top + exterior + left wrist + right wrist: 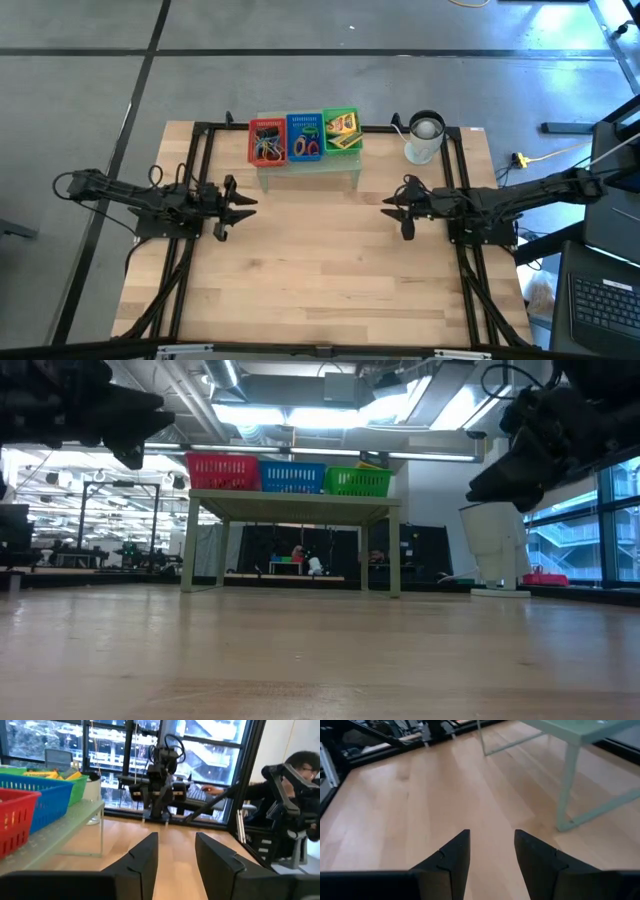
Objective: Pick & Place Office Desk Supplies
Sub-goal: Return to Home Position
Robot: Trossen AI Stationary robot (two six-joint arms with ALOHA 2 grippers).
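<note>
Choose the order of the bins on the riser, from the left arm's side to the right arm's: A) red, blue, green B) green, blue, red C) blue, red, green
A: on the riser, the red bin sits toward the left arm, the blue bin in the middle, the green bin toward the right arm.

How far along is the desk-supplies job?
Nearly done. Done: red bin, blue bin and green bin stand side by side on the riser, supplies inside. In hand: nothing; left gripper and right gripper hover open and empty over the table. Left: likely only the return to home pose.
</note>
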